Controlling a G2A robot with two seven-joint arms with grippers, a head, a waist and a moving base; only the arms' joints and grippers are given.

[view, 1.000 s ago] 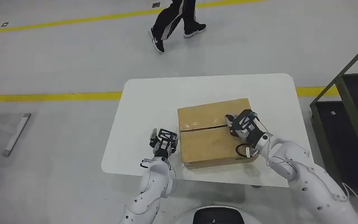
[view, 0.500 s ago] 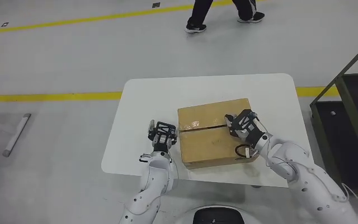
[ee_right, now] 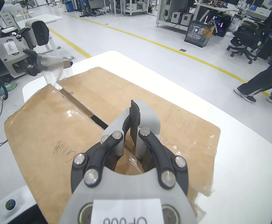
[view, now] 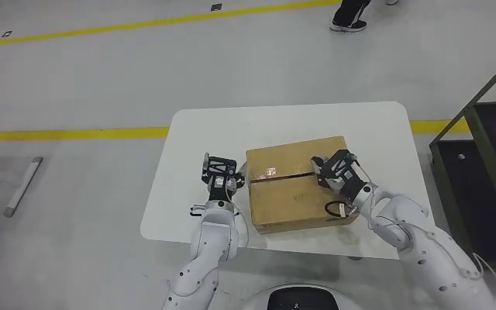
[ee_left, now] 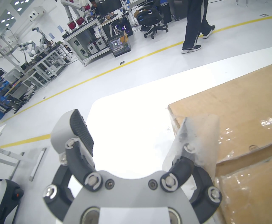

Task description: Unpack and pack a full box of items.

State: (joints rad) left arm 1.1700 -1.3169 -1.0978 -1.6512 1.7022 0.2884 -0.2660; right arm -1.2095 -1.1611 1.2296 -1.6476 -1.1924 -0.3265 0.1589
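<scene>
- Now your cardboard box point(view: 291, 198) sits with flaps closed on the white table point(view: 201, 139), slightly toward 5 o'clock of its middle.
- At the box's 9 o'clock — left gripper point(view: 219, 169), fingers spread, clear tape point(ee_left: 197, 135) clinging to one.
- At its 3 o'clock, over the seam point(view: 283, 177) — right gripper point(view: 324, 172), fingers pressed together.

It was a robotics lab on an open industrial floor point(view: 116, 70), pale and glossy and marked with yellow lines point(view: 77, 133). Metal-framed benches point(ee_left: 89, 44) stood in rows, loaded with monitors point(ee_left: 110, 4) and lit computer towers point(ee_left: 119, 44). Robot arms point(ee_left: 73, 22) were mounted above one of them, and black office chairs point(ee_left: 152, 20) were parked near the desks.
</scene>
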